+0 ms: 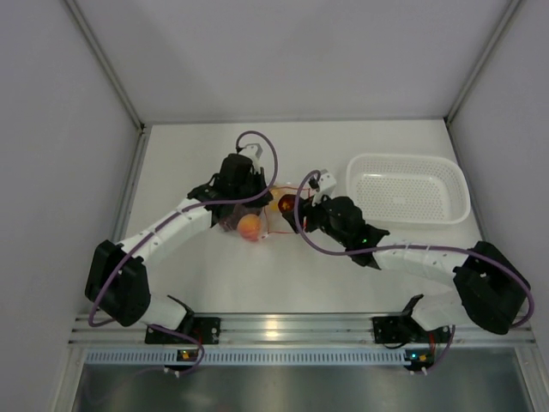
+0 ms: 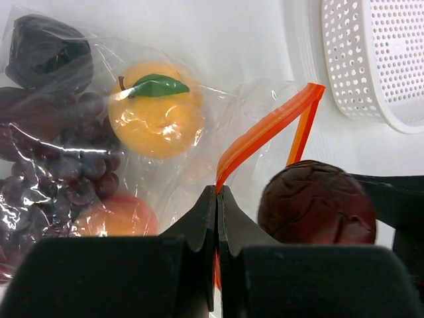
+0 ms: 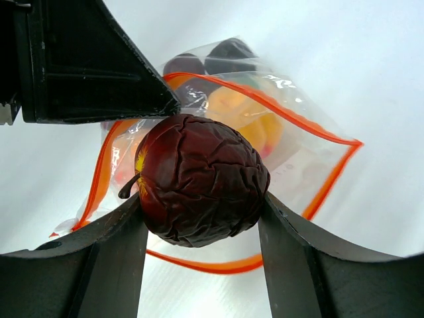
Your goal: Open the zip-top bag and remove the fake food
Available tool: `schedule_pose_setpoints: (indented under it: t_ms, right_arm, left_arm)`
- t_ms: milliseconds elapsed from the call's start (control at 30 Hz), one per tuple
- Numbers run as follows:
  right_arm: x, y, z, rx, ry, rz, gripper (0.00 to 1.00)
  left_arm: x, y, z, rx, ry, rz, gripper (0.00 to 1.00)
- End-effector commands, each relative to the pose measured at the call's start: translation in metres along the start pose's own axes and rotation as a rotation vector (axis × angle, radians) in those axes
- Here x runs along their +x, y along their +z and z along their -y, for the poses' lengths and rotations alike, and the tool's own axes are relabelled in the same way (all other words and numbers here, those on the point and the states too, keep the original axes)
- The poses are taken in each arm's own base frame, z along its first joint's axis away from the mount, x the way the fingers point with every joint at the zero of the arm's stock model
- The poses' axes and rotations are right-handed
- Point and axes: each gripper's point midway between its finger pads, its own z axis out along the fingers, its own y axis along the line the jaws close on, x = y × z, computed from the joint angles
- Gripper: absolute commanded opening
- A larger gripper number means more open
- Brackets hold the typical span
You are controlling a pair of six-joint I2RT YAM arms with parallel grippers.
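Note:
The clear zip-top bag (image 2: pixel 159 172) lies mid-table, its orange zip strip (image 2: pixel 265 129) spread open. My left gripper (image 2: pixel 217 193) is shut on the zip strip's edge; it also shows in the top view (image 1: pixel 243 184). Inside the bag are an orange-yellow fruit (image 2: pixel 156 109), a purple grape bunch (image 2: pixel 53 159), a peach (image 2: pixel 112 215) and a blackish piece (image 2: pixel 46 53). My right gripper (image 3: pixel 202 212) is shut on a wrinkled dark red fruit (image 3: pixel 199 179) held just above the bag's mouth (image 3: pixel 265 165); it also shows in the top view (image 1: pixel 287 204).
A white perforated basket (image 1: pixel 408 189) stands at the right, close beyond the right gripper; its corner shows in the left wrist view (image 2: pixel 371 59). White walls enclose the table on three sides. The two arms meet over the bag.

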Motion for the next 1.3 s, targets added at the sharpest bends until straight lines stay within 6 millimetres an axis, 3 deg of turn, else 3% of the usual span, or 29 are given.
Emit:
schedule_pose_setpoints:
  t_ms: [0, 167, 200, 333, 367, 533, 567, 633, 667, 733, 767, 833, 867, 1000, 1100, 1133, 1167, 1267]
  right_arm:
    - [-0.021, -0.018, 0.015, 0.085, -0.014, 0.029, 0.37]
    - [-0.054, -0.034, 0.055, 0.257, 0.015, 0.048, 0.37]
    - [-0.051, -0.038, 0.065, 0.291, 0.037, 0.022, 0.37]
    - [-0.077, -0.053, 0.129, 0.484, 0.096, 0.023, 0.38]
    - [-0.070, -0.053, 0.142, 0.523, 0.098, -0.019, 0.39]
    - [-0.073, -0.065, 0.207, 0.701, 0.136, -0.121, 0.41]
    - [-0.064, -0.063, 0.218, 0.732, 0.137, -0.164, 0.41]
    - [-0.068, -0.064, 0.236, 0.774, 0.150, -0.176, 0.42]
    - [-0.057, -0.061, 0.244, 0.794, 0.156, -0.214, 0.43]
    - [-0.057, -0.061, 0.260, 0.827, 0.168, -0.228, 0.44]
    - [-0.045, -0.057, 0.268, 0.842, 0.175, -0.266, 0.44]
    - [-0.040, -0.053, 0.278, 0.850, 0.182, -0.287, 0.46]
    - [-0.022, -0.048, 0.286, 0.867, 0.190, -0.342, 0.54]
    - [-0.012, -0.046, 0.288, 0.870, 0.200, -0.361, 0.65]
    - [-0.015, -0.046, 0.283, 0.840, 0.209, -0.341, 0.72]
    - [-0.014, -0.047, 0.281, 0.834, 0.208, -0.341, 0.80]
    - [-0.020, -0.047, 0.278, 0.818, 0.209, -0.318, 0.99]
    - [-0.026, -0.048, 0.270, 0.782, 0.211, -0.294, 0.99]
  left_arm:
    - [-0.019, -0.006, 0.001, 0.001, -0.020, 0.082, 0.00]
    - [-0.016, -0.007, 0.001, 0.009, -0.022, 0.076, 0.00]
    - [-0.016, -0.008, 0.001, 0.010, -0.022, 0.077, 0.00]
    - [-0.016, -0.010, 0.001, 0.011, -0.019, 0.079, 0.00]
    - [-0.015, -0.010, 0.000, 0.012, -0.020, 0.076, 0.00]
    - [-0.012, -0.015, 0.003, 0.031, -0.029, 0.071, 0.00]
    - [-0.012, -0.015, 0.003, 0.031, -0.026, 0.073, 0.00]
    - [-0.011, -0.017, 0.006, 0.048, -0.024, 0.069, 0.00]
    - [-0.010, -0.018, 0.007, 0.052, -0.026, 0.067, 0.00]
    - [-0.010, -0.020, 0.009, 0.066, -0.025, 0.066, 0.00]
    - [-0.010, -0.021, 0.011, 0.074, -0.022, 0.065, 0.00]
    - [-0.011, -0.023, 0.012, 0.078, -0.020, 0.070, 0.00]
    - [-0.011, -0.025, 0.012, 0.081, -0.015, 0.072, 0.00]
    - [-0.013, -0.027, 0.013, 0.085, -0.005, 0.080, 0.00]
    - [-0.014, -0.028, 0.013, 0.087, -0.003, 0.081, 0.00]
    - [-0.015, -0.028, 0.014, 0.092, -0.002, 0.084, 0.00]
    - [-0.015, -0.028, 0.015, 0.095, -0.002, 0.080, 0.00]
    - [-0.017, -0.029, 0.018, 0.108, -0.002, 0.082, 0.00]
